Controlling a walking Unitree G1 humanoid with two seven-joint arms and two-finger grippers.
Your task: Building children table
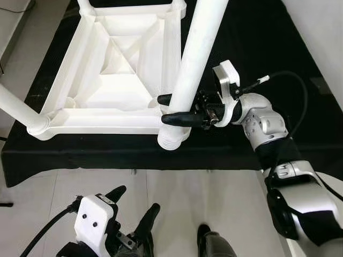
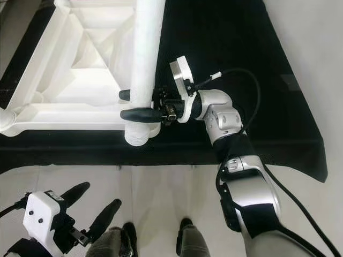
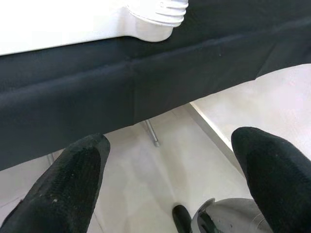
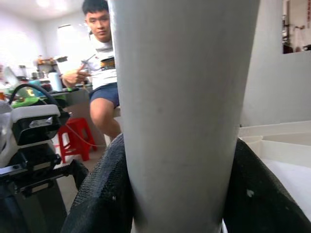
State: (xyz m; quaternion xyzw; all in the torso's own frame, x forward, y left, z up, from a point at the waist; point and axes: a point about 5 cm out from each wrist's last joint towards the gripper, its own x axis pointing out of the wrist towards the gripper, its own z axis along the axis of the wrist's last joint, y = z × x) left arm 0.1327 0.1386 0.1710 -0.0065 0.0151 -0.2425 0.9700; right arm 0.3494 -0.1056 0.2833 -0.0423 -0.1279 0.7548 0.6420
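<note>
A white plastic tabletop (image 1: 115, 80) lies upside down on a black-clothed table (image 1: 252, 48). One white leg (image 1: 194, 59) is held upright at its near right corner, not yet in the socket (image 1: 172, 140), and my right gripper (image 1: 167, 110) is shut on this leg just above the socket, one finger on each side. The right wrist view has the leg (image 4: 182, 111) pinched between both black fingers (image 4: 104, 194). Another white leg (image 1: 16, 107) sticks out of the near left corner. Low in front of the table, over the floor, my left gripper (image 1: 134, 206) hangs open and holds nothing.
The black cloth's front edge (image 1: 134, 158) hangs down toward a pale tiled floor (image 1: 177, 198). A person's feet (image 2: 185, 235) are below. In the right wrist view a person (image 4: 99, 63) sits in front of a cluttered desk beside a red stool (image 4: 73, 141).
</note>
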